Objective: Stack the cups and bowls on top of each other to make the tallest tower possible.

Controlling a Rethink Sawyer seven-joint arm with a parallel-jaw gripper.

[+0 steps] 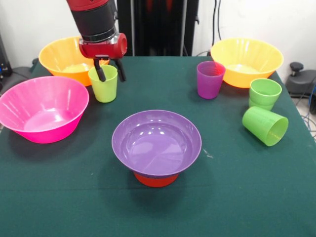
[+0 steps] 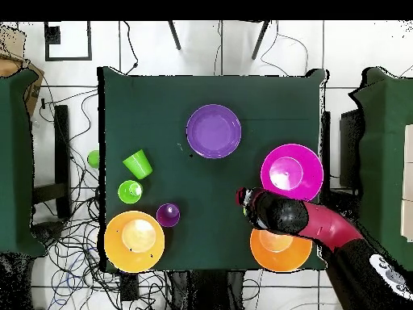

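Jaws (image 1: 109,71) parted, at the rim of the yellow-green cup (image 1: 104,84), one finger at the near side, one outside. Cup upright on green tabletop (image 1: 237,197), just before an orange-yellow bowl (image 1: 61,57), beside the pink bowl (image 1: 43,108). Purple bowl (image 1: 156,142) sits on a small orange bowl (image 1: 156,179), mid-tabletop.

Arm: red and black, it comes down into the front view from the top edge, above the yellow-green cup (image 1: 104,83).
Wrist: a black cylinder ending in a red block, directly over that cup.
Hand (image 1: 109,70): pointing straight down at the cup's rim.
Fingers (image 1: 100,72): two dark prongs spread apart, one at the cup's near rim, one just outside its rim.
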